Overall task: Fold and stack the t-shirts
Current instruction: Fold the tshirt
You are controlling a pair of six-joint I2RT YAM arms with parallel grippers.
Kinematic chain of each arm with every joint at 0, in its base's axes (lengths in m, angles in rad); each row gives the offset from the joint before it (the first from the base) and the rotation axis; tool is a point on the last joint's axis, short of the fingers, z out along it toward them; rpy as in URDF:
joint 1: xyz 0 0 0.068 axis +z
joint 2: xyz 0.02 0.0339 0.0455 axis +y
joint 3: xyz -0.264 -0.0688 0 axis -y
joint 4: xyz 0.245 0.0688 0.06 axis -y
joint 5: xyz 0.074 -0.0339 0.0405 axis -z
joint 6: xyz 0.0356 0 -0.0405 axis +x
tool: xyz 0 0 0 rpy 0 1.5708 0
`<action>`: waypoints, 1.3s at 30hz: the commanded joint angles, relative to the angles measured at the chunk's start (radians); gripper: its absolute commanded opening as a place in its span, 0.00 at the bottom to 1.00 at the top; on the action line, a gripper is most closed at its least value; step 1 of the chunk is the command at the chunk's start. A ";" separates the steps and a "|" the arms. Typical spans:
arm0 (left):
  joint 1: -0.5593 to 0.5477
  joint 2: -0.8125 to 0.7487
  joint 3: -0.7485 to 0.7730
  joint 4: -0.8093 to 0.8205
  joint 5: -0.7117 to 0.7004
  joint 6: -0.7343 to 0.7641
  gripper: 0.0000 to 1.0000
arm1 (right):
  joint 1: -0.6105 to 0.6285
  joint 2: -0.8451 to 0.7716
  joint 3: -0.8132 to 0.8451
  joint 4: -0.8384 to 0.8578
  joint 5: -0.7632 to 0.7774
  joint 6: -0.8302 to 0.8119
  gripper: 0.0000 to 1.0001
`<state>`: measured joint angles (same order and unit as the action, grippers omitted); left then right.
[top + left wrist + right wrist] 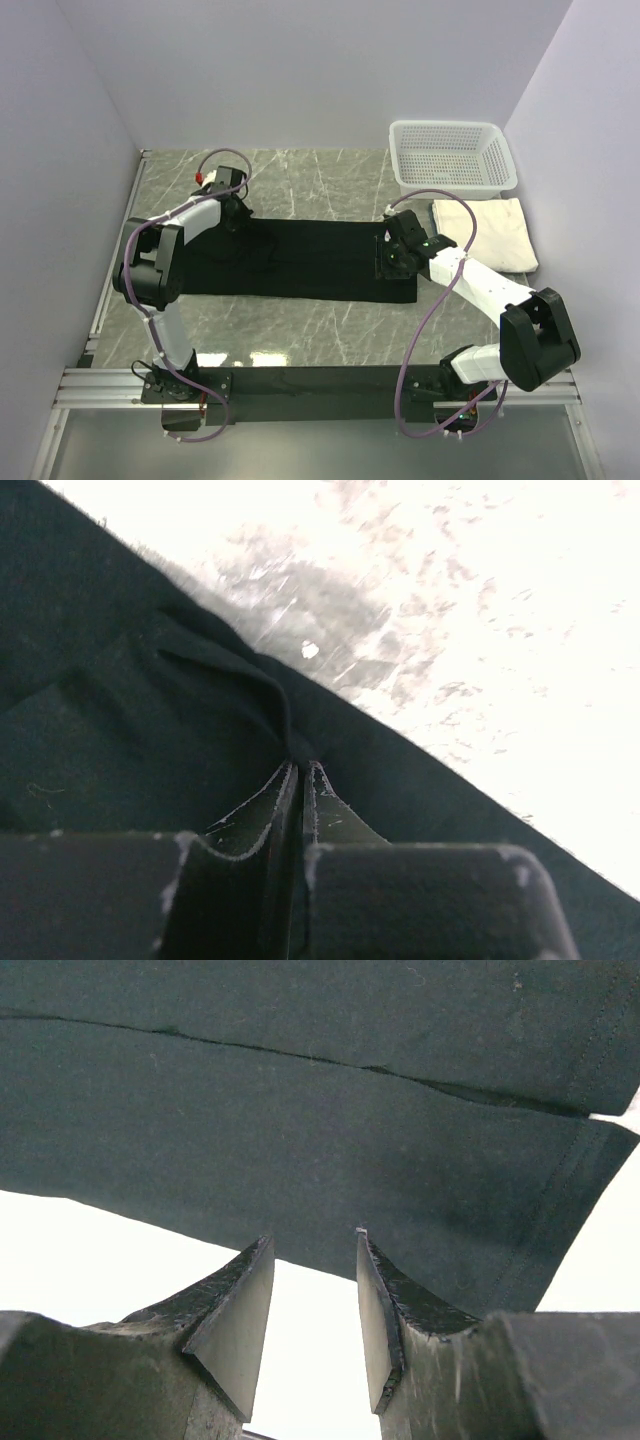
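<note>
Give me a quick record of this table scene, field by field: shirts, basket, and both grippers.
black t-shirt: long strip across the table
basket: far right corner
cream t-shirt: folded, near side of the basket
left gripper: shut on the black t-shirt's left end
right gripper: open at its right end

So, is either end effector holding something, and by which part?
The left end effector pinches the black t-shirt at a pucker near its edge; the right end effector holds nothing.
</note>
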<state>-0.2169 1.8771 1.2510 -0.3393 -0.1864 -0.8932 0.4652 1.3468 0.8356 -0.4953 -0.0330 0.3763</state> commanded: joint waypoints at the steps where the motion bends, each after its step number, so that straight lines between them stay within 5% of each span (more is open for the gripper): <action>1: 0.004 -0.016 0.047 0.031 -0.019 0.051 0.09 | 0.006 -0.025 0.011 0.001 0.013 -0.001 0.46; 21: -0.082 0.045 0.136 -0.026 -0.007 0.224 0.11 | 0.004 -0.012 0.010 0.006 -0.005 0.004 0.45; 32: -0.059 -0.021 0.091 -0.004 -0.038 0.143 0.08 | 0.006 -0.018 0.005 0.006 -0.008 0.003 0.46; 39: -0.024 -0.168 -0.094 0.088 -0.030 0.042 0.08 | 0.004 -0.034 -0.007 0.015 -0.019 0.001 0.46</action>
<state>-0.2577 1.8141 1.2175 -0.3206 -0.2073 -0.7837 0.4652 1.3464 0.8349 -0.4946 -0.0460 0.3767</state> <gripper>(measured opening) 0.087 0.456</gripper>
